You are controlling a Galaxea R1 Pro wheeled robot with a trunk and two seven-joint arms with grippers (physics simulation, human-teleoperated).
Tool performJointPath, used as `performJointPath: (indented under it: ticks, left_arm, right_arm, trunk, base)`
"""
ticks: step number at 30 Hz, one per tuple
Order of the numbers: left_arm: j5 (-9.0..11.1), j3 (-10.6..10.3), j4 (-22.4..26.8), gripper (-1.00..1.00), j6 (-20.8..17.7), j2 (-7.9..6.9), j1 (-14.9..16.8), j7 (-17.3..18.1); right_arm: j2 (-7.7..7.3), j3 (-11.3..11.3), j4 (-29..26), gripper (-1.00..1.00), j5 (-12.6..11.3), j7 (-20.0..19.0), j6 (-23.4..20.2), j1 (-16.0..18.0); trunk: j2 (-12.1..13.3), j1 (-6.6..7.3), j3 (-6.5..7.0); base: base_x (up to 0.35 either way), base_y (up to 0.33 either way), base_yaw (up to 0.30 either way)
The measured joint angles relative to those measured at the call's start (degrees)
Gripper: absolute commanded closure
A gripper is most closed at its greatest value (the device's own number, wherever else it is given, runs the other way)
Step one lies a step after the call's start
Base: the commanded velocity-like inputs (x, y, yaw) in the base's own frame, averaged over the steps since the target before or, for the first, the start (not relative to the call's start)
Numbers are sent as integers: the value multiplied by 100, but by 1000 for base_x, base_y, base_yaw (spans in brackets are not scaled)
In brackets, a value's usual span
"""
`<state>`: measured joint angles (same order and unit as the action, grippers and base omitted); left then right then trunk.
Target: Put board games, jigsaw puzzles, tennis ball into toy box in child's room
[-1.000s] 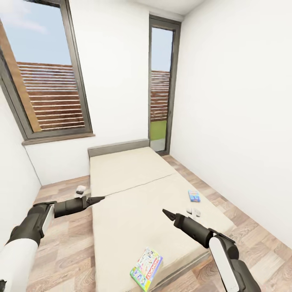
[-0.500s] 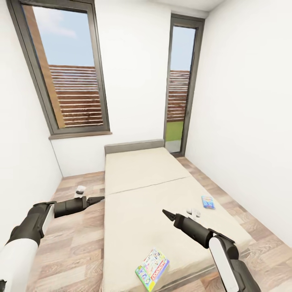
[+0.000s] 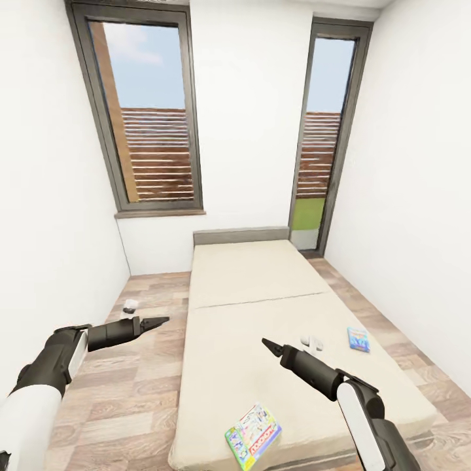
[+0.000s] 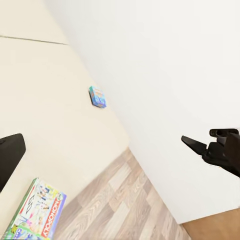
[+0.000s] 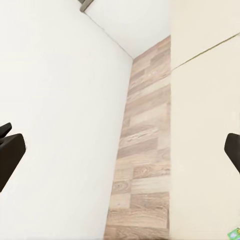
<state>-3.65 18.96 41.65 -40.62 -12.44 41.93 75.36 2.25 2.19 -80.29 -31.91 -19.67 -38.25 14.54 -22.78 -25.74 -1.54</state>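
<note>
The white-green board game [image 3: 253,436] lies flat near the bed's [image 3: 261,288] near edge, at about 6 o'clock in the head view; the left wrist view shows its cover [image 4: 36,210] too. The small blue board game [image 3: 358,339] lies near the mattress's right edge, at roughly 4 o'clock, well apart from the first, and shows on the mattress in the left wrist view [image 4: 97,96]. A small white part of the right arm shows between them in the head view, nearer the blue box. The right gripper [image 3: 267,344] hovers over the mattress empty, its fingers spread in the right wrist view. The left gripper [image 3: 159,320] hangs over the wooden floor [image 3: 131,386] beside the bed, jaws parted, holding nothing.
</note>
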Motion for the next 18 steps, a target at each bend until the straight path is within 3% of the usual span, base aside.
performJointPath:
  ticks: [11, 16, 18]
  left_arm:
    - [0, 1, 0, -100, -13, 1, 1, -1]
    - [0, 0, 0, -100, -20, 1, 1, -54]
    - [11, -2, -1, -100, -25, 1, 2, -253]
  right_arm:
    - [0, 0, 1, -100, -1, -1, 2, 0]
    - [-3, 0, 1, -100, -6, -7, 6, -1]
    - [-1, 0, 6, -100, -11, -4, -3, -1]
  trunk:
    - [0, 0, 0]
    - [0, 0, 0]
    - [-3, 1, 0]
  base:
    - [0, 21, 281]
    - [0, 206, 85]
    - [0, 31, 7]
